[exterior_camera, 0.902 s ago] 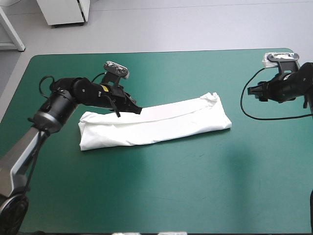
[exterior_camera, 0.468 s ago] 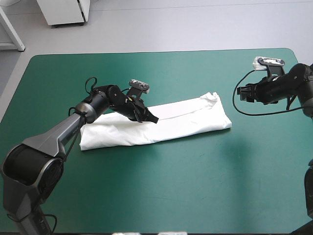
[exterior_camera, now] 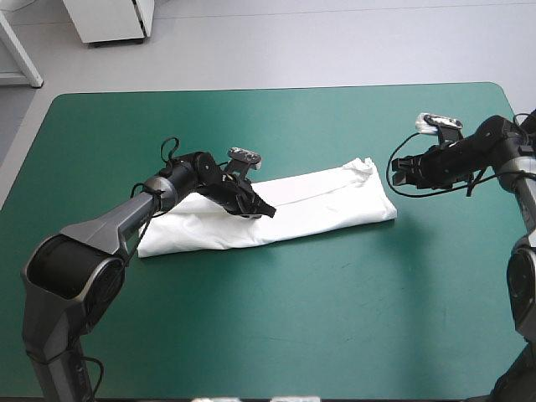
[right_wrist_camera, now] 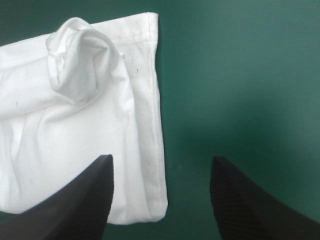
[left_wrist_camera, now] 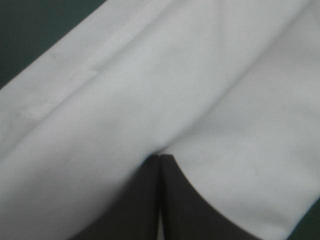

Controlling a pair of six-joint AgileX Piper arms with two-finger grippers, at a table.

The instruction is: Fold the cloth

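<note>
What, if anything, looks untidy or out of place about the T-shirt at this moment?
The T-shirt is a long folded band, but the far corner of its right end is bunched into a rumpled lump instead of lying flat. The band also lies askew to the table's edges.

Not much room to see tbh. The table (exterior_camera: 276,335), covered in teal-green with rounded far corners, takes up nearly everything. Past its far edge it's just plain light-grey floor (exterior_camera: 335,42). Far left on that floor there's a white cabinet (exterior_camera: 109,18), only the lower part showing, plus a slanted white leg (exterior_camera: 21,52) of some other furniture. Light's soft and even, shadows pretty faint.
</note>
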